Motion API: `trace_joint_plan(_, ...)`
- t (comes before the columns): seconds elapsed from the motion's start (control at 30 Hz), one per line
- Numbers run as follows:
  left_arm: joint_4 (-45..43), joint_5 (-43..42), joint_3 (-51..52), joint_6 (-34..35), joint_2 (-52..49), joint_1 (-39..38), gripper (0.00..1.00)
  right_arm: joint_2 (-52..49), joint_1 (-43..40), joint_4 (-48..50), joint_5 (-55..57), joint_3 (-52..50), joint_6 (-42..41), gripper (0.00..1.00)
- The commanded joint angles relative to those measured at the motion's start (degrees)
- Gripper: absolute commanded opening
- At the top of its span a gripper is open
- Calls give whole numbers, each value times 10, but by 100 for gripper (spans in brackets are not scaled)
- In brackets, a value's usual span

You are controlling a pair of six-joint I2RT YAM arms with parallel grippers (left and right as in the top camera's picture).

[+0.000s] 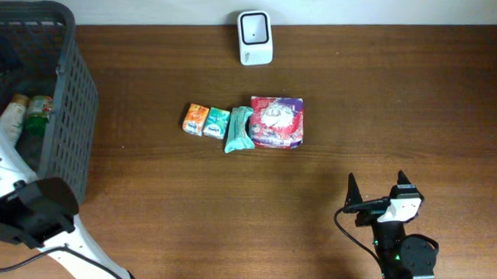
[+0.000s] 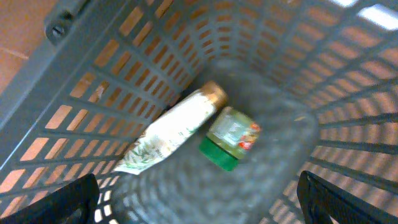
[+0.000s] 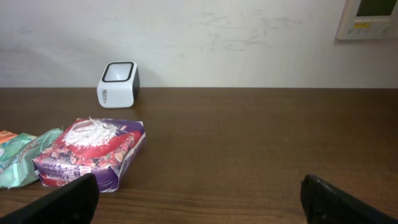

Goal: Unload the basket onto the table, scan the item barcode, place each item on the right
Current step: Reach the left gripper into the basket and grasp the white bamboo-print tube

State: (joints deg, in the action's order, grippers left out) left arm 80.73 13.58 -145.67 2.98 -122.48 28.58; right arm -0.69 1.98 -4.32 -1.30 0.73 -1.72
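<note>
Overhead and wrist views: goods, scanner and two tools

1. scanner (image 1: pixel 255 38): white with a dark window. We find it upright at the far edge of the counter (image 1: pixel 399 95), against the wall and well apart from both tools.

2. Row of four goods at mid-counter, listed left to right as the overhead view shows them: orange packet (image 1: pixel 195 119), small green packet (image 1: pixel 217 123), long teal packet (image 1: pixel 240 128), red-and-purple pack (image 1: pixel 276 122). We see each one touching or just beside its neighbour. The red-and-purple pack lies nearest the scanner, yet apart from it.

3. grey basket (image 1: pixel 68 83): it stands at the left end of the counter. Inside we count a white bottle (image 2: pixel 180 127) with a gold cap, lying on its side, and a green-capped jar (image 2: pixel 230 137), also lying down. The two touch near the bottle's cap.

4. left tool (image 2: pixel 199 208): it hangs above the inside of the basket, fingers spread to their widest, holding nothing.

5. right tool (image 1: pixel 378 187): it sits at the near right of the counter, facing the scanner and the row. Its fingers are spread wide and hold nothing, and it is well apart from every pack.

6. Barcodes: too small for us to make out on any item.
</note>
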Motion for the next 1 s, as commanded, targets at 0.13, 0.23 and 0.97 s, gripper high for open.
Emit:
trace_joint_plan(0.13,-71,41,184,-167,-7,31,93,3,2,-2,5,-4,-6,99)
trace_joint_plan(0.23,-104,56,217,-185,-7,30,88,3,2,-2,5,-4,-6,99)
trace_joint_plan(0.97,-240,133,332,-419,-68,28,68,3,2,-2,5,-4,-6,98)
